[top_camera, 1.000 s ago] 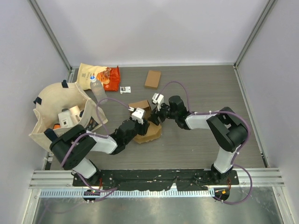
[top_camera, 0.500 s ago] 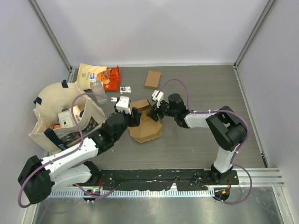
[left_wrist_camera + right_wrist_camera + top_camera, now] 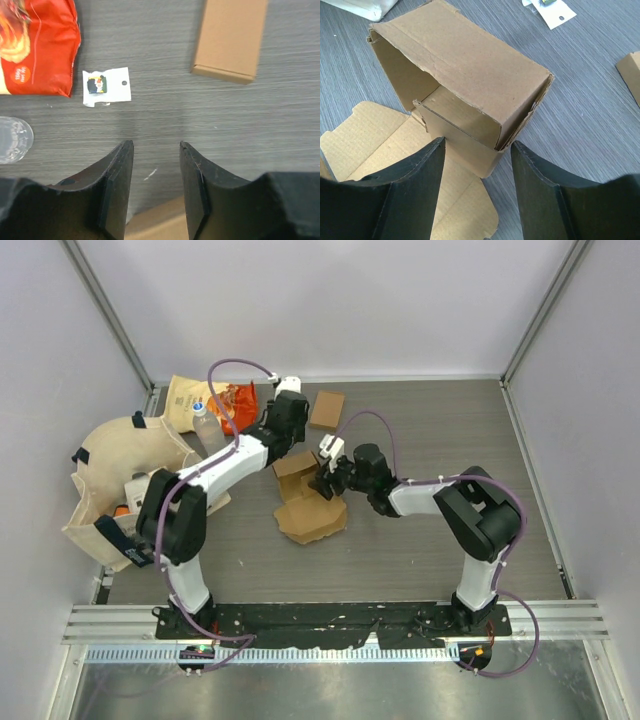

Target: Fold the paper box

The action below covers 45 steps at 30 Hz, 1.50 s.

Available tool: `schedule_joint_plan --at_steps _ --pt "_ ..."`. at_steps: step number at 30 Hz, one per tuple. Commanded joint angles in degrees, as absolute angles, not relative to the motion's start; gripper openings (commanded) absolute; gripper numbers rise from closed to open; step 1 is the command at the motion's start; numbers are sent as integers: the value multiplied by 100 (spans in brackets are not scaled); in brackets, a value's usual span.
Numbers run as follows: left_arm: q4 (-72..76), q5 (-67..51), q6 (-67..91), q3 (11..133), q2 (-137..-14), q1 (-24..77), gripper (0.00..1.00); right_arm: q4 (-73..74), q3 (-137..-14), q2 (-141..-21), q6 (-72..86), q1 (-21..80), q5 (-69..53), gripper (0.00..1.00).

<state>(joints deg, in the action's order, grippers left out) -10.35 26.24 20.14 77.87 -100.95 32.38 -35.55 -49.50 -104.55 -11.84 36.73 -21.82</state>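
The brown paper box (image 3: 305,495) lies mid-table, partly formed, with one end open and flaps spread flat toward the front. In the right wrist view the box (image 3: 465,65) shows an open mouth and a loose flap. My right gripper (image 3: 325,480) (image 3: 477,145) is open at the box's right side, and the box's lower corner sits between its fingers without being pinched. My left gripper (image 3: 284,438) (image 3: 155,145) hangs open above bare table just behind the box. Only the box's edge (image 3: 160,225) shows at the bottom of the left wrist view.
A flat folded carton (image 3: 327,410) (image 3: 230,37) lies behind the box. A small white tag (image 3: 268,431) (image 3: 106,87), a clear bottle (image 3: 207,430), a red snack bag (image 3: 235,405) and a tan bag (image 3: 185,395) sit back left. A cloth tote (image 3: 120,490) fills the left side.
My left arm has swung from the box's front-left side up and over to behind it, leaving the box. The right gripper stays at the box and has narrowed slightly.
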Motion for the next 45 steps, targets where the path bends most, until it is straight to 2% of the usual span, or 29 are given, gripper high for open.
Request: schedule_joint_plan --at_steps 1,4,9,13,19,23,25,26,28,37,40,42,45 --pt "-1626 1815 1636 8297 -10634 3032 45 -4131 -5010 -10564 -1125 3805 -1663 60" --pt "-1381 1433 1556 8096 -10670 3023 49 -4289 -4940 -10591 -1073 3823 -1347 59" --pt "-1081 809 1555 7656 -10644 3023 49 -4552 -4904 -10661 -1037 3885 -994 53" --pt "-975 686 1564 7471 -10643 3023 40 -4720 -5000 -10828 -1143 3981 -677 48" --pt "-1107 580 1687 7541 -10740 3006 34 -4896 -5203 -11127 -1160 4271 -27 35" --pt "-1204 457 1915 7602 -10767 2988 31 -4877 -5344 -11276 -1073 4465 1027 21" --pt "-1248 309 2099 7629 -10802 2988 28 -5088 -5248 -11338 -862 4526 1475 19" --pt "-1265 282 2161 7620 -10828 2988 28 -5124 -5264 -11338 -861 4561 1572 10" --pt "-1283 54 2258 7594 -10854 2988 26 -5080 -5369 -11408 -905 4649 1905 1" --pt "-695 -1098 2979 7208 -10802 2997 22 -5273 -5660 -11873 -1810 5317 3567 1" --pt "-615 -1178 3050 7128 -10741 3006 22 -5239 -5695 -11839 -1706 5326 3604 1" --pt "-659 -1021 2980 7137 -10697 3006 22 -5212 -5538 -11717 -1600 5291 3157 1" --pt "-852 -722 2796 7303 -10635 2980 27 -5176 -5144 -11365 -1415 5300 3076 29"
